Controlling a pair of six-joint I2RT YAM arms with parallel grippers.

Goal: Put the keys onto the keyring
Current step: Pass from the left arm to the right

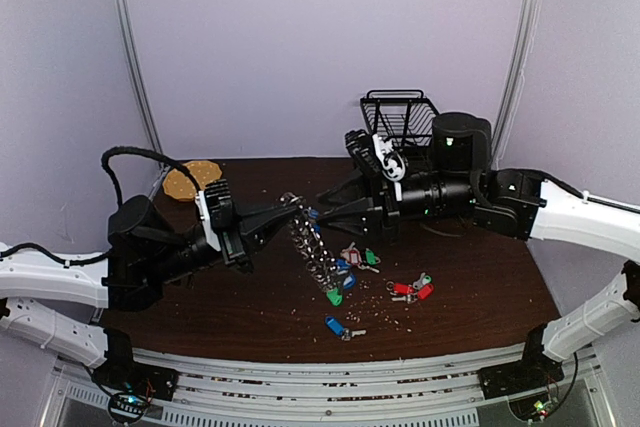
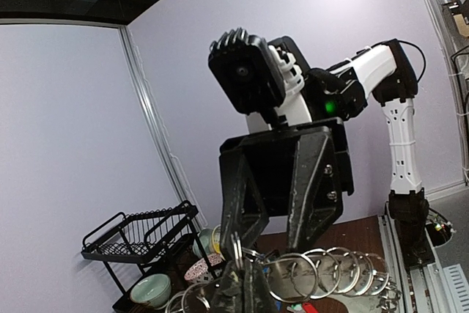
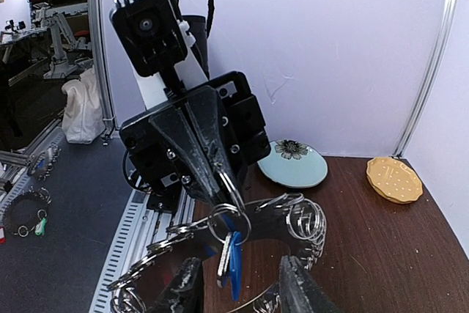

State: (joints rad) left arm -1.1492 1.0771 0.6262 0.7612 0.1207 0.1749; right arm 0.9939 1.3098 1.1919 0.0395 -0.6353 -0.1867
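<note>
Left gripper (image 3: 223,181) clamps the keyring (image 3: 302,219), blue key (image 3: 234,265) dangling at six o'clock. Right gripper (image 3: 240,287) gapes empty astride it (nothing pinched). Best to back out straight, snagging nothing.

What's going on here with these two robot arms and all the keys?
The left arm's fingers are shut on the keyring, holding one end up so that the chain of rings drapes down to the table. The right arm's fingers stand open on either side of a blue-tagged key that hangs from a ring at the held end. Several other keys lie loose on the table, not yet on the ring.
</note>
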